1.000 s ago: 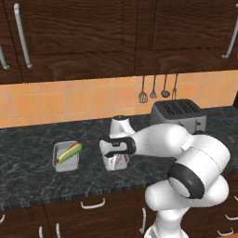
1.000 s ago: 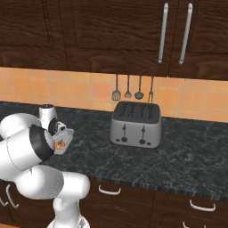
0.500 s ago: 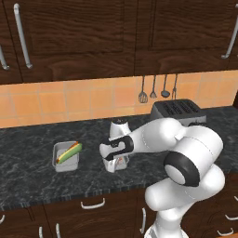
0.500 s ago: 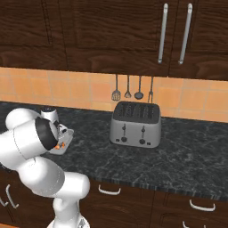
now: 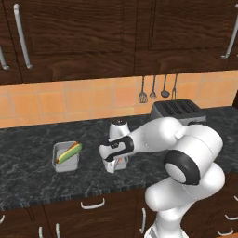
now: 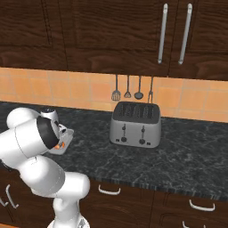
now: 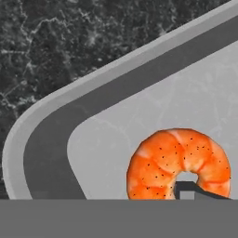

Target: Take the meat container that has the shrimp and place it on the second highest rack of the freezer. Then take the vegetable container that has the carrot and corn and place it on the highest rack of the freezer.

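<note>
Hovering low over the shrimp tray (image 5: 115, 164) on the dark counter (image 5: 28, 179), gripper (image 5: 111, 163) spread wide with nothing held; shrimp (image 7: 179, 162) at about 5 o'clock in the hand view, tray rim curving from 8 to 2 o'clock. Best to straddle one tray wall, not the shrimp, then close firmly and lift level. Corn and carrot tray (image 5: 65, 155) sits apart toward 9 o'clock.

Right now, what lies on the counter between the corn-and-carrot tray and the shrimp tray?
Nothing: in the left base view, bare dark counter separates the corn-and-carrot tray from the shrimp tray.
</note>
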